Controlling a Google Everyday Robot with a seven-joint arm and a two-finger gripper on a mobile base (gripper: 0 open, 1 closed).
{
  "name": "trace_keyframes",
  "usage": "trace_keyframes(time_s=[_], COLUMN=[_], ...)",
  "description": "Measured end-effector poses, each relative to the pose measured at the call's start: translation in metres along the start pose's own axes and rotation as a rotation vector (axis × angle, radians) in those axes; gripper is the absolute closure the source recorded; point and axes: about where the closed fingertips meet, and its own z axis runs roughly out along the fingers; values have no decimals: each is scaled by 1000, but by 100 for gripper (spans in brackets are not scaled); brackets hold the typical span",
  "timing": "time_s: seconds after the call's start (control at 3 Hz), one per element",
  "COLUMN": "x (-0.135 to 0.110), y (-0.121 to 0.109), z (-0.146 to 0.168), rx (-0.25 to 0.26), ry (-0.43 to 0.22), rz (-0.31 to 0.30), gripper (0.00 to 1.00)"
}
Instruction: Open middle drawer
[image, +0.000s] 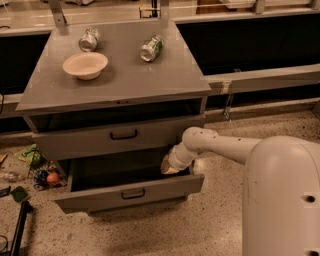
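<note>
The middle drawer (165, 186) is pulled well out of the grey cabinet, and its dark inside shows. Its black bar handle (133, 193) faces front. My gripper (168, 167) is at the drawer's right end, just inside the opening above the front panel and under the top drawer. The white arm (225, 146) reaches to it from the right. The taller-fronted top drawer (100, 140) with its own black handle (123, 134) sits slightly out. The lowest drawer is hidden under the open one.
On the cabinet top (120, 85) are a cream bowl (85, 65) and two cans lying on their sides (89, 39) (151, 48). Small litter and toys (42, 175) lie on the floor at the left. A low ledge (270, 77) runs behind at the right.
</note>
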Motion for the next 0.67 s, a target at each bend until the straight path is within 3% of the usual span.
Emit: trace_keyframes(time_s=[0.67], x=[8], y=[29], z=[46], rx=[-105], ry=[-38], rz=[38], gripper=[100])
